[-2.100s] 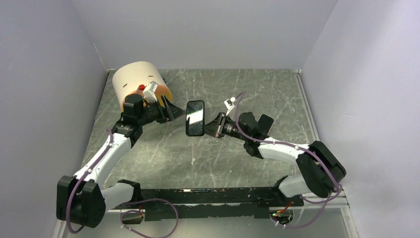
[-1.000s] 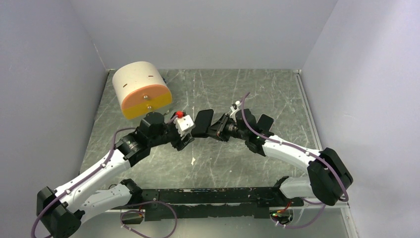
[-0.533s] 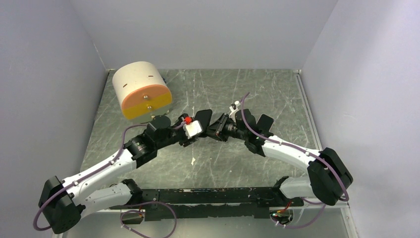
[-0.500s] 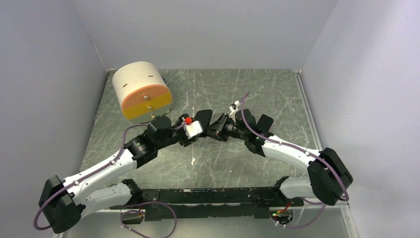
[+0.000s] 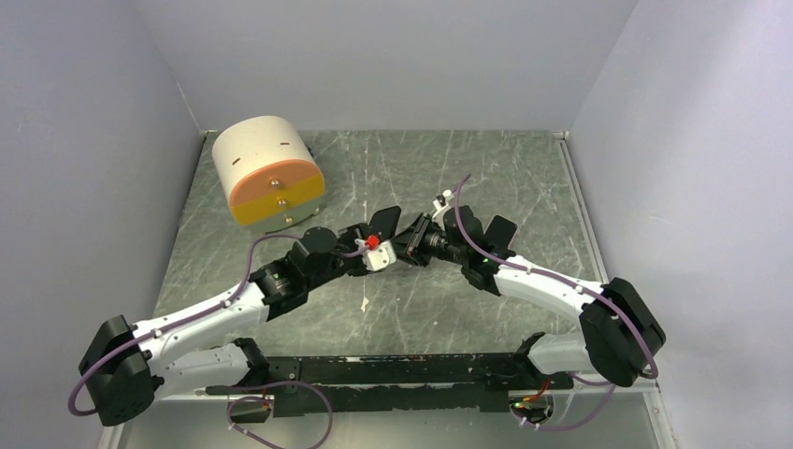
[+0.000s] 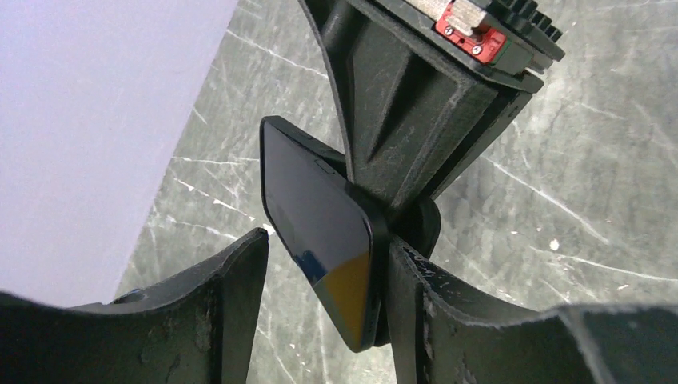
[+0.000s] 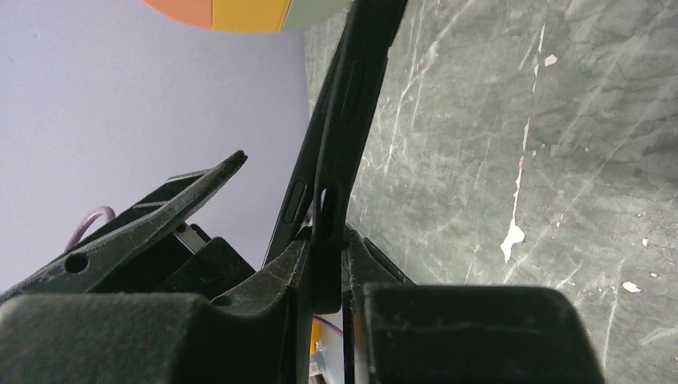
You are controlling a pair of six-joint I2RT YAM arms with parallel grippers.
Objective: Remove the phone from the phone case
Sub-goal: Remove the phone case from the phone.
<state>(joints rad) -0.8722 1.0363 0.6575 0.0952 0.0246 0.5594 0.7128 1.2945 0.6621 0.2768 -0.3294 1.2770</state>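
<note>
At the far left of your worktop (image 5: 524, 178), a squat tan cylinder (image 5: 262, 154) sits near the back corner, its orange and yellow face turned toward the arms. From the near left corner your left arm (image 5: 215, 309) reaches in to the middle, and the left tool (image 6: 324, 250) stands wide. In the left wrist view its two black fingers (image 6: 232, 308) straddle the lower end of the phone (image 6: 316, 216). The left-hand finger is apart from the phone, with grey worktop showing in the gap. The right-hand one is pressed against the black rim that looks like the phone case (image 6: 376, 280); you cannot tell from these views where case ends and phone begins. The phone hangs in the air above the middle of the worktop, tilted. Its dark glass faces the left wrist camera, with an orange reflection near its lower corner. Just right of it, your right tool (image 7: 326, 260) is narrow and clamped on the phone's edge. The right wrist view shows the handset edge-on, side buttons visible, rising from between the two fingers, with one finger of the left tool beside it on the left. Your right arm (image 5: 552, 281) bends back to its base at the near right.
</note>
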